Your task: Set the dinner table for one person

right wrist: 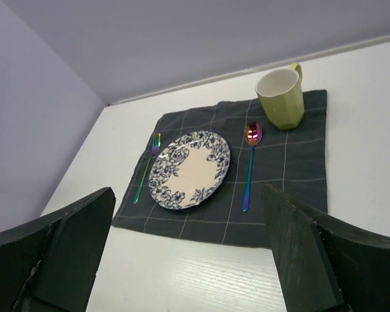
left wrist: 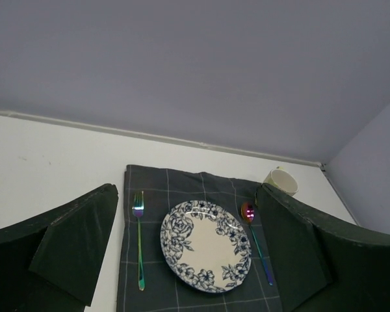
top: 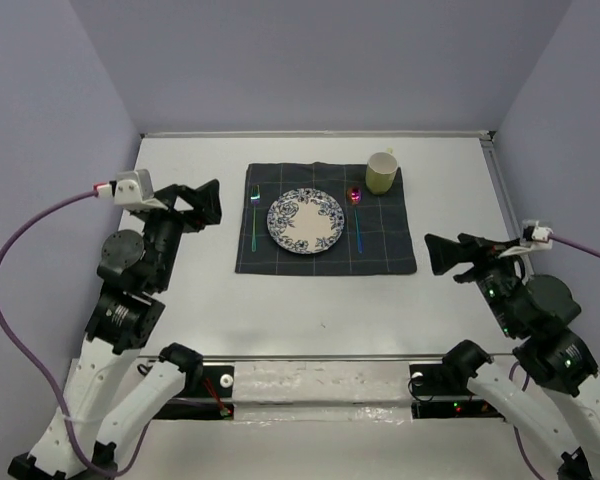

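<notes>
No legible text, no labels (any view)

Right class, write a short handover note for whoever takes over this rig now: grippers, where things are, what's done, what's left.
Left gripper: open, empty, left of the mat.
Right gripper: open, empty, right of it.
On the table: mat with plate in the middle, fork to its left, spoon to its right, mug at far right corner.
Done: setting looks complete.
Left: probably nothing.
</notes>
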Action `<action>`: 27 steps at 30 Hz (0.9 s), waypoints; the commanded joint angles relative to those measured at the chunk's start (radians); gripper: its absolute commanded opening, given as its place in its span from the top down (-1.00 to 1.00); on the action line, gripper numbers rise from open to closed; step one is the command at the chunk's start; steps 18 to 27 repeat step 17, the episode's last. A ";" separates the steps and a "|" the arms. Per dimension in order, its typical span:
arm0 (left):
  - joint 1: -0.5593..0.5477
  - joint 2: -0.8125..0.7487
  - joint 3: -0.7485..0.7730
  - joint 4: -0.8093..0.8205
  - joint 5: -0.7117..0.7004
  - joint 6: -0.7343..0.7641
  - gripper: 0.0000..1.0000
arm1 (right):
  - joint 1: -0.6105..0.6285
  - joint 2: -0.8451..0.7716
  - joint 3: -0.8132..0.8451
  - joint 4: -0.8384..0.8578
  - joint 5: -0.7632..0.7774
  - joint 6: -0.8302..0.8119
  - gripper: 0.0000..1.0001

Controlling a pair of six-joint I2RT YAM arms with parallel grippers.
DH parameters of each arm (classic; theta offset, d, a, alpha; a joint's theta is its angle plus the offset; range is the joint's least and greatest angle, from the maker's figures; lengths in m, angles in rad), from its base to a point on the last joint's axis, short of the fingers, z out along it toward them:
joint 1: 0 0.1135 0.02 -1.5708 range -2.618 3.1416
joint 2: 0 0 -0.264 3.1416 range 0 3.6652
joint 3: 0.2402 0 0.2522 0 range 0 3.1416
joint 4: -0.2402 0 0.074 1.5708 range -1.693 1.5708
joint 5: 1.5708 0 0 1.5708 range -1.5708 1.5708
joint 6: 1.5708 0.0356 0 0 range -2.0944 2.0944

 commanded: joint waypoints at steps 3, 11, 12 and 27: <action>-0.004 -0.198 -0.186 -0.017 0.006 0.026 -0.98 | -0.002 -0.239 -0.066 -0.044 0.030 -0.057 -0.99; -0.004 -0.240 -0.283 0.064 0.105 0.031 -0.98 | -0.002 -0.273 -0.135 -0.031 0.011 0.047 -0.99; -0.002 -0.244 -0.302 0.078 0.121 0.028 -0.98 | -0.002 -0.265 -0.131 -0.022 0.011 0.047 -0.99; -0.004 -0.269 -0.342 0.090 0.158 0.025 -0.98 | -0.002 -0.231 -0.134 0.019 0.043 0.061 -0.99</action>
